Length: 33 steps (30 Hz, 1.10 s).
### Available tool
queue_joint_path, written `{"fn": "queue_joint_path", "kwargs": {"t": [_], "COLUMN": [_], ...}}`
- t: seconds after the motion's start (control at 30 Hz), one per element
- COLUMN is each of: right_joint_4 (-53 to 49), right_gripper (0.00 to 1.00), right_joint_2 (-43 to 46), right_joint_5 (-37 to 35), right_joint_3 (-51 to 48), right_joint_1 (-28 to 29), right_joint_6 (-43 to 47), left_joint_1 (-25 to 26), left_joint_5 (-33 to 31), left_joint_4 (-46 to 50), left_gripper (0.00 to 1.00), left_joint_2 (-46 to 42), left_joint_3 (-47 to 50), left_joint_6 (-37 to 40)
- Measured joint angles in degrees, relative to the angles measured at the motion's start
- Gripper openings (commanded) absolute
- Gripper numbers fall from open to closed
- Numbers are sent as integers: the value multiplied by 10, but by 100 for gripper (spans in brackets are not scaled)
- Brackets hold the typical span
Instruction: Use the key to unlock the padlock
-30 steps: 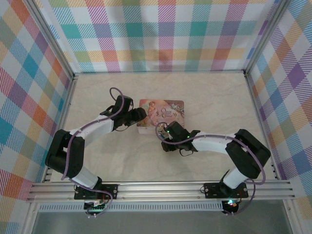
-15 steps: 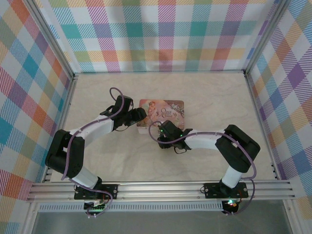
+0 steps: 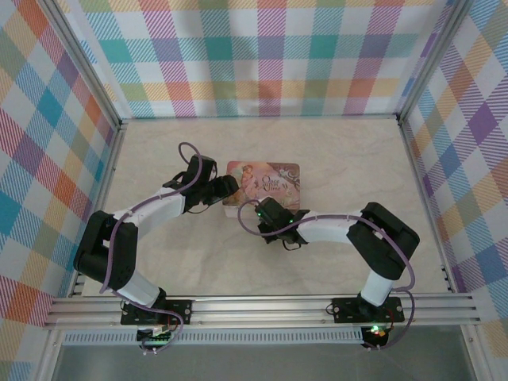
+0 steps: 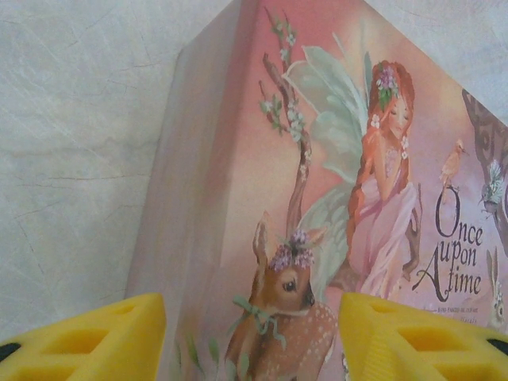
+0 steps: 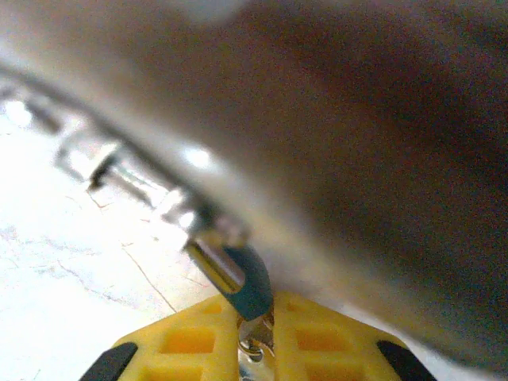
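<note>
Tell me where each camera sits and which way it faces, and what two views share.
Top external: above and behind the arms, looking down on the table; both arms show, left gripper and right gripper at the pink tin.
Left wrist: on that wrist, looking along its open yellow fingers at the tin's printed lid.
Right wrist: on that wrist, facing a blurred dark surface up close; its fingers pinch what looks like the key.
Shared: top and left wrist views both show the tin.
</note>
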State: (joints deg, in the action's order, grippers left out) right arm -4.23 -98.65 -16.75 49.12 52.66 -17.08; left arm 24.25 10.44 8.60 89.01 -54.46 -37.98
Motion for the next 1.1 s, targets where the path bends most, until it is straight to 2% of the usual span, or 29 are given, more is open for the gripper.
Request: {"fn": "queue_joint_path", "kwargs": {"t": [0.17, 0.8, 1.1], "right_joint_4": [14, -23, -36], "right_gripper": [0, 0, 0], "right_joint_2": [1, 58, 64], "right_joint_5": [3, 22, -21], "right_joint_3": [2, -16, -16], "right_joint_1": [3, 3, 21], "right_joint_6": [18, 136, 210], "left_joint_1": [0, 0, 0], "left_joint_5": [-3, -2, -2], "left_joint_4": [0, 0, 0], "left_gripper": [59, 59, 59], "left_joint_2": [0, 1, 7], "left_joint_3": [0, 0, 0], "left_joint_6": [0, 0, 0]}}
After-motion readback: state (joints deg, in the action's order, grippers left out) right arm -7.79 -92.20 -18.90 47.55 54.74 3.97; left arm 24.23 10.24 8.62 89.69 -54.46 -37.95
